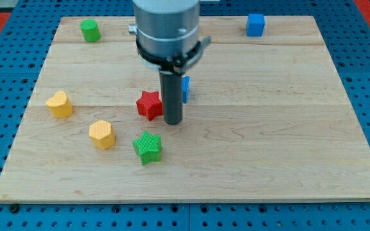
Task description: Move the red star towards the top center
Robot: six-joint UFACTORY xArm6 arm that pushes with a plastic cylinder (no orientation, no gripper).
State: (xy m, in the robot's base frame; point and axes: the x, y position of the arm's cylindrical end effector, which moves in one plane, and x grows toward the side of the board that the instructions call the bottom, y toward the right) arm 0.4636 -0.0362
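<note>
The red star (149,104) lies on the wooden board (268,128) a little left of centre. My tip (173,121) rests on the board right against the star's right side, slightly below it. A blue block (185,89) sits just behind the rod, mostly hidden by it. The arm's grey body covers the top centre of the board, so what is there is hidden.
A green star (148,147) lies below the red star. A yellow hexagon (102,135) and a yellow heart (60,104) lie to the left. A green cylinder (90,30) stands at the top left and a blue cube (255,24) at the top right.
</note>
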